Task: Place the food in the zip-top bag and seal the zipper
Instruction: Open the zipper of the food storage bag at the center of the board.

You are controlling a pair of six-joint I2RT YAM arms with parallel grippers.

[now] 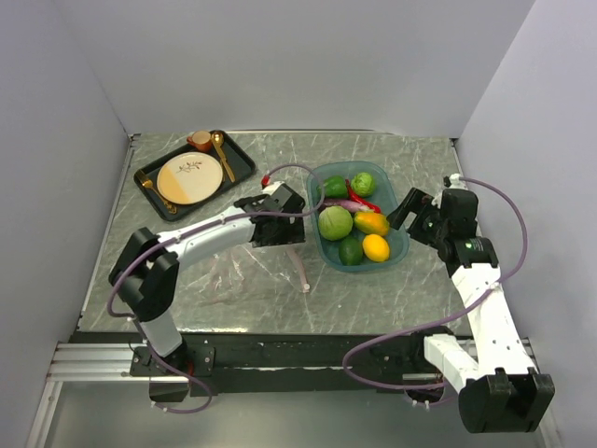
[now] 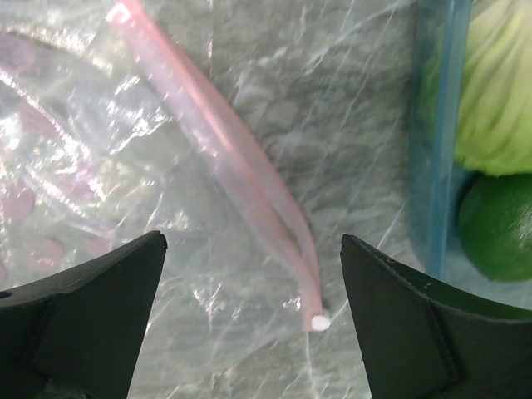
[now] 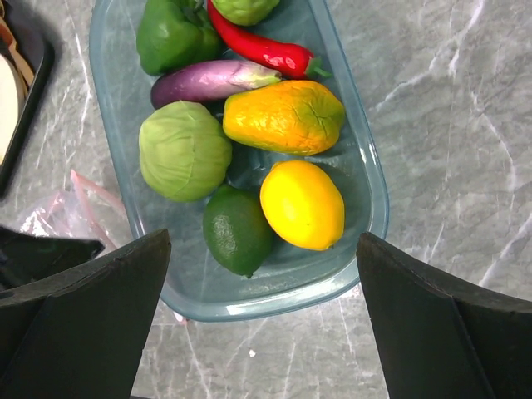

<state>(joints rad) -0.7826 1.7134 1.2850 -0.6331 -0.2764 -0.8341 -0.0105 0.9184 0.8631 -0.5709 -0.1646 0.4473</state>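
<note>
The food lies in a teal tub [image 1: 403, 245]: a lemon [image 3: 302, 204], a lime [image 3: 237, 230], two pale green round ones [image 3: 184, 150], a mango [image 3: 283, 116], an eggplant [image 3: 212, 81], a chili [image 3: 258, 47] and a green pepper [image 3: 170, 35]. Left of the tub, the clear zip-top bag [image 1: 233, 273] lies flat on the table. Its pink zipper [image 2: 233, 158] runs diagonally. My left gripper [image 2: 252, 241] hangs open just above the zipper's near end, holding nothing. My right gripper [image 3: 262, 239] is open above the tub's right rim, empty.
A black tray [image 1: 238, 168] at the back left carries a plate [image 1: 189, 177], a cup [image 1: 200, 140], a gold fork and a gold spoon. White walls close the table on three sides. The tub wall [image 2: 436, 150] stands close to the right of my left gripper.
</note>
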